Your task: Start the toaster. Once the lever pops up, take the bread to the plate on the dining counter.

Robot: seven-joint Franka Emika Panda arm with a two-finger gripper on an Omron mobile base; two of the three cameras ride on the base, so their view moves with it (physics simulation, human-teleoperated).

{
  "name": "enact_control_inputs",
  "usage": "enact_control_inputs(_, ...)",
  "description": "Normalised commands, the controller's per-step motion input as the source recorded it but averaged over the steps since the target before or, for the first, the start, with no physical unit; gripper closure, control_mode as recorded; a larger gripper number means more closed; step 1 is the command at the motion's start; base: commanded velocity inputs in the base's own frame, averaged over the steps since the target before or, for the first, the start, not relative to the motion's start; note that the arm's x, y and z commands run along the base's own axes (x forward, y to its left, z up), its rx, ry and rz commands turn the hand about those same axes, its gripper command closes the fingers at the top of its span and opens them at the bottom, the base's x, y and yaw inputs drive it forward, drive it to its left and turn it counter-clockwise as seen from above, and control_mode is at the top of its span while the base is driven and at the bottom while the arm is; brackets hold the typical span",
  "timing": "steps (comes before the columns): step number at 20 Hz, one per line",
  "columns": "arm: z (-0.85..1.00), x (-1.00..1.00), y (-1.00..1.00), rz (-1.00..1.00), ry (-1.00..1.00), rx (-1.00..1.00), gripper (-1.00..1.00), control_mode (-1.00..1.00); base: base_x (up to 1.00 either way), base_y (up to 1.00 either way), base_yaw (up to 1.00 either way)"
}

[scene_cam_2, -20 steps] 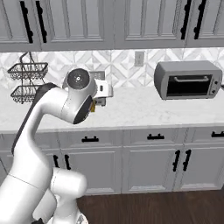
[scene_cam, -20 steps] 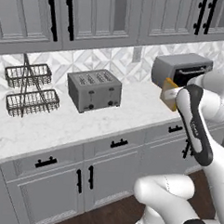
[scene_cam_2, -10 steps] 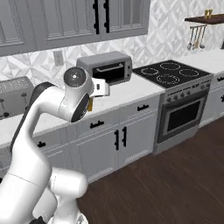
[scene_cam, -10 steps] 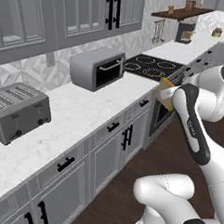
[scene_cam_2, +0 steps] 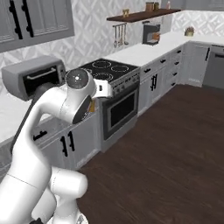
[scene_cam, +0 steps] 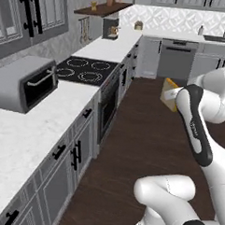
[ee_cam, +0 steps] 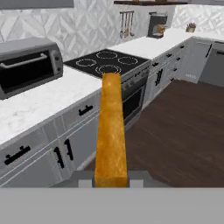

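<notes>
Carrying the bread (ee_cam: 111, 131) edge-on at lower centre, the gripper (ee_cam: 111, 180) was clamped on it, toasting apparently done, delivery to the plate remaining.

White counter (scene_cam: 24, 128), toaster oven (scene_cam: 24, 84) on it

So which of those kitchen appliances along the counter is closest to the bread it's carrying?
The black stovetop with the oven under it. In the hand view the bread points straight at it; the grey toaster oven sits off to one side, and the coffee machine is farther down the counter.
</notes>
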Motion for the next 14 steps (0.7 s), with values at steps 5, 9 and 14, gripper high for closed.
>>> enact_control_inputs(5,0.0,0.0,0.0,0.0,0.0,0.0,1.0,1.0,0.67,-0.16,-0.53)
enact_control_inputs(9,0.0,0.0,0.0,0.0,0.0,0.0,1.0,1.0,0.91,-0.21,-0.53)
enact_control_inputs(14,0.0,0.0,0.0,0.0,0.0,0.0,1.0,1.0,0.67,-0.16,-0.59)
